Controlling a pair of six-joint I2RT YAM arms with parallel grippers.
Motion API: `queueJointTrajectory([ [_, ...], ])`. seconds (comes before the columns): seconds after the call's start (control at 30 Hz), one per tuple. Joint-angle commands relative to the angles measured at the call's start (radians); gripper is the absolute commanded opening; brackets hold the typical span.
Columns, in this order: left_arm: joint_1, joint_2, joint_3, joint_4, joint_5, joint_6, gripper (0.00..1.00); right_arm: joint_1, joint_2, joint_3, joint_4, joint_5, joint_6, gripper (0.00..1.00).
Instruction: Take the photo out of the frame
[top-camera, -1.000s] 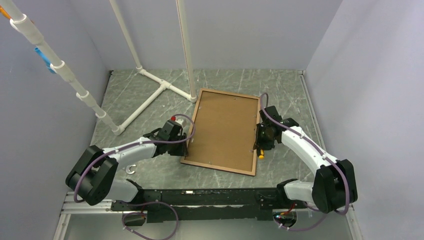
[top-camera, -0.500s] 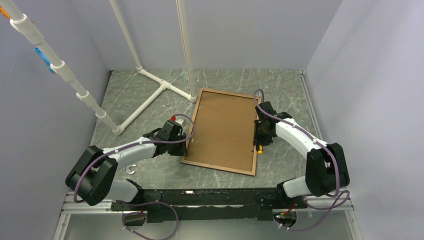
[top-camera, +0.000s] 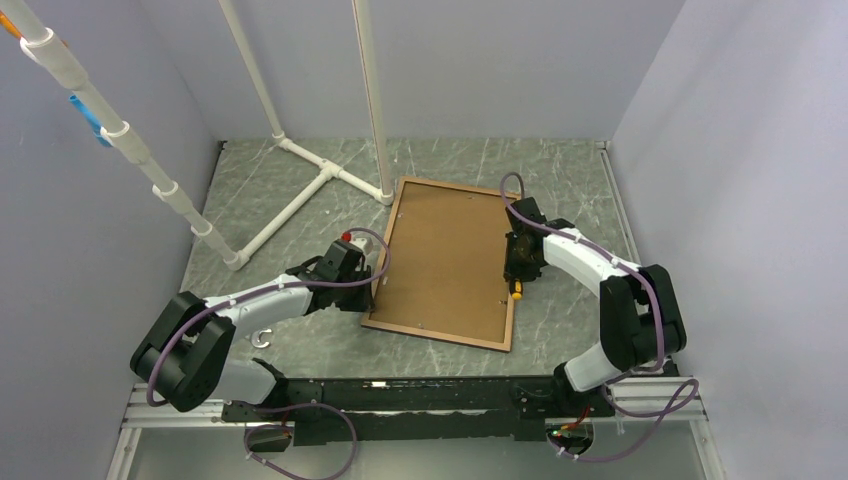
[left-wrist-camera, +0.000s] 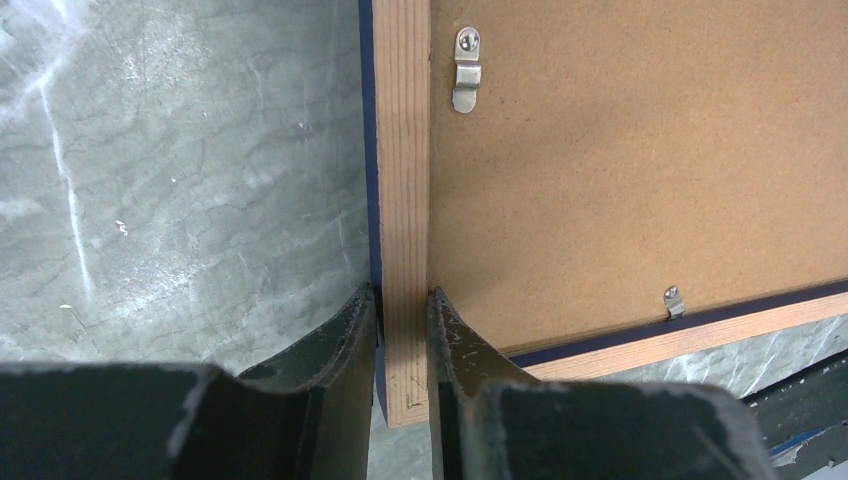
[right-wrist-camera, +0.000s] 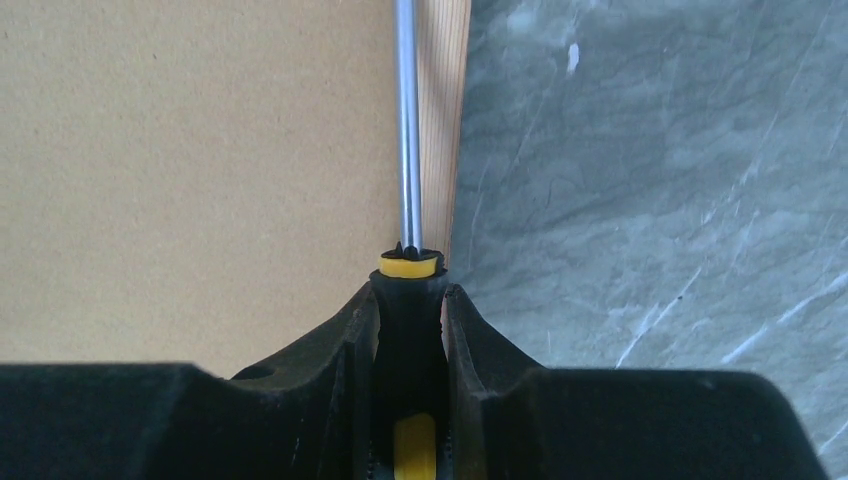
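Two robot arms. The left arm and right arm have smooth white shells over their long links and bulky black joint housings. A thin purple cable loops along each. The left hand and right hand have matte black fingers, scuffed pale at the edges. Both bases are bolted to a black rail.

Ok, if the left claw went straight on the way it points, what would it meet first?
The left claw straddles the frame's rail near a corner and points mostly down. First obstacle: probably the grey table top, though the height of its fingertips is unclear.
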Motion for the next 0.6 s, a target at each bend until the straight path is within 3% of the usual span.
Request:
queueJointTrajectory([
  [0.0,-0.006,0.014,-0.021,-0.009,0.0,0.021,0.1,-0.017,0.025,0.043,0.071,0.056,-0.012,0.0],
  [0.57,-0.006,0.028,-0.015,-0.022,-0.004,0.058,0.01,-0.046,0.117,0.049,0.228,0.059,-0.105,0.0],
])
